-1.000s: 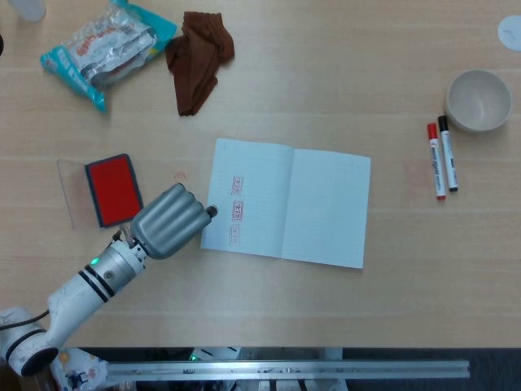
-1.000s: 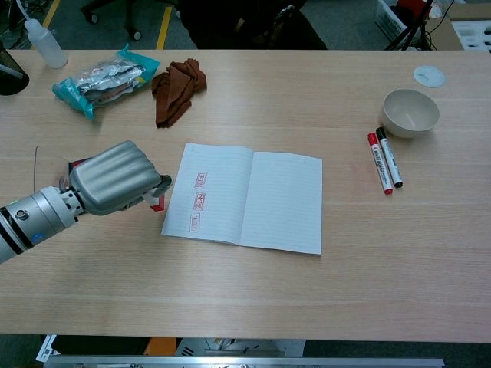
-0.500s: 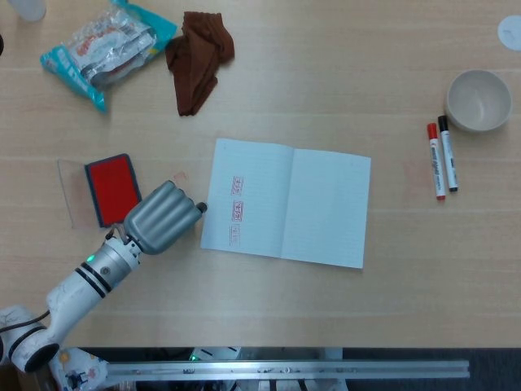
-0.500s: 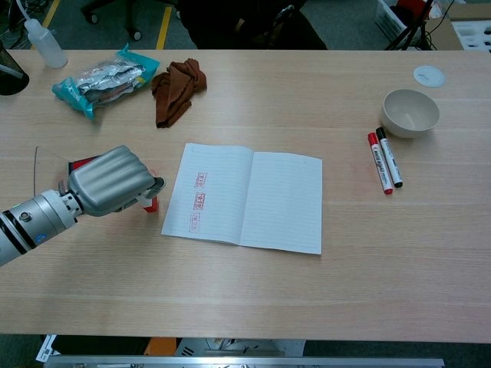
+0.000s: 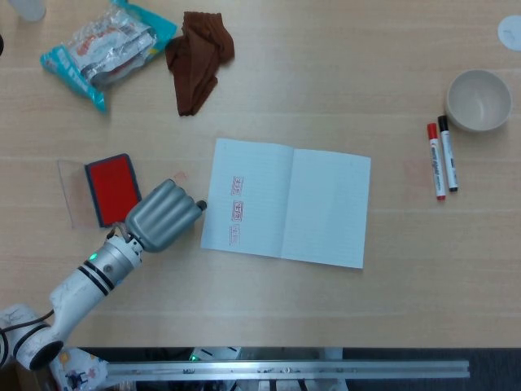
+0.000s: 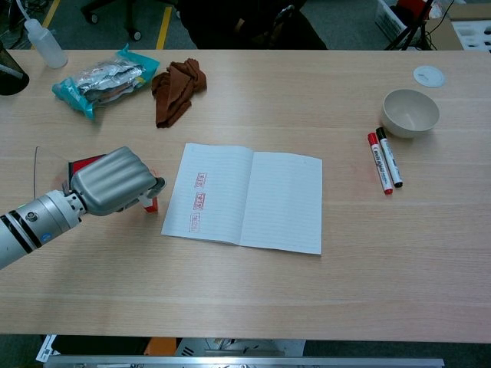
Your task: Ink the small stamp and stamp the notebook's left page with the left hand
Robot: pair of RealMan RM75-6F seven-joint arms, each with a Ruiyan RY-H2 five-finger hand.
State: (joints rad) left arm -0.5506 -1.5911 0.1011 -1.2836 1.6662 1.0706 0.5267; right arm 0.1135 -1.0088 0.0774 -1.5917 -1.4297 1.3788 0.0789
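Observation:
My left hand [image 5: 161, 217] [image 6: 113, 182] is curled in a fist just left of the open notebook [image 5: 285, 201] [image 6: 244, 196]. It holds the small red stamp [image 6: 150, 203], whose base touches the table beside the notebook's left edge. Only the stamp's lower end shows under the fingers in the chest view. The notebook's left page [image 5: 245, 196] carries three red stamp marks [image 5: 237, 211] in a column. The red ink pad [image 5: 113, 188] lies open left of the hand, partly hidden in the chest view [image 6: 83, 165]. My right hand is in neither view.
A brown cloth [image 5: 199, 57] and a foil snack bag [image 5: 106, 45] lie at the back left. A white bowl [image 5: 479, 99], a red marker [image 5: 435, 160] and a black marker [image 5: 448, 152] sit at the right. A clear bottle [image 6: 44, 44] stands at the far left.
My left hand has drawn back leftward off the notebook's left edge and lowered the stamp onto the table beside it. Nothing else moved.

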